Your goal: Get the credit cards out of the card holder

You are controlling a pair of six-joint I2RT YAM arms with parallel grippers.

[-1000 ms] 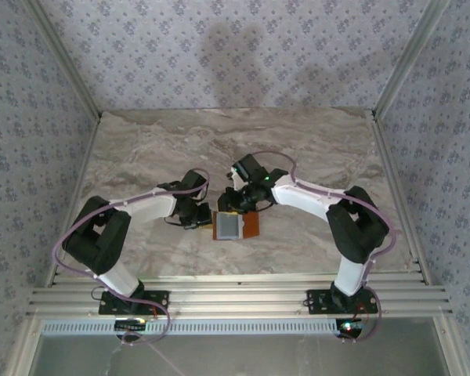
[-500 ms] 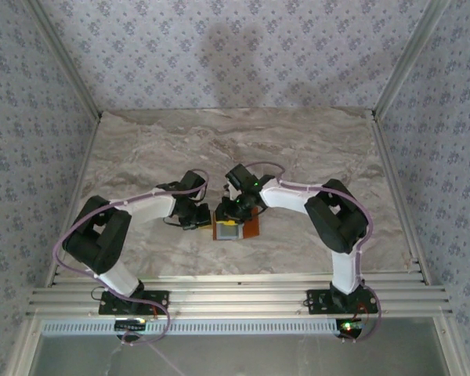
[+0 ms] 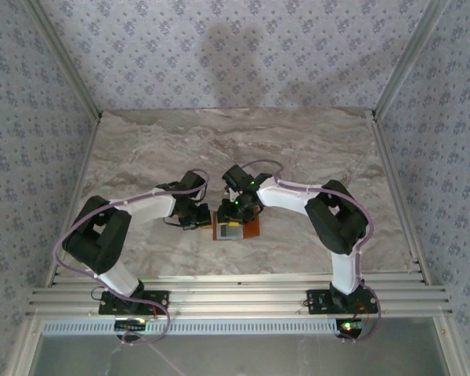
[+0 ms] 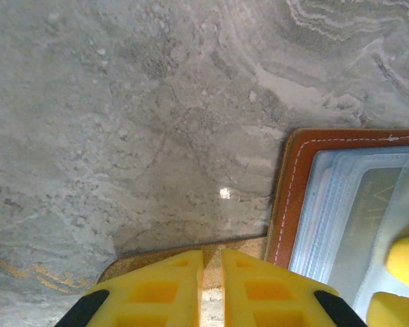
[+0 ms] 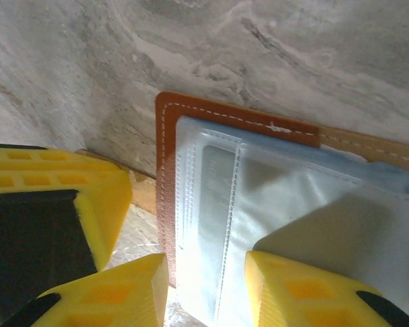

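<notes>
The likeliest slip is the right gripper (image 5: 206, 267) closing on plastic instead of a card. Its 2 fingers are spread above the clear sleeves, and the layers lie so tightly stacked that a pinch could catch a sleeve edge and lift or drag the whole card holder (image 5: 166, 170). A second risk is the left gripper (image 4: 212, 257) losing its anchor. Its fingers are pressed almost together, with the thin tan flap seemingly pinched in the slit between them, and so slim a bite on leather could slide out under a hard pull from the right arm. The holder lies open and flat on the marble table (image 3: 313, 149), near its middle, with the left gripper at its left edge and the right gripper over its far side. It has an orange-brown leather border with pale stitching around overlapping grey-blue see-through pockets. Of the credit cards (image 4: 371, 218), 1 pale grey shape shows behind the plastic, and I cannot tell how many are inside.
</notes>
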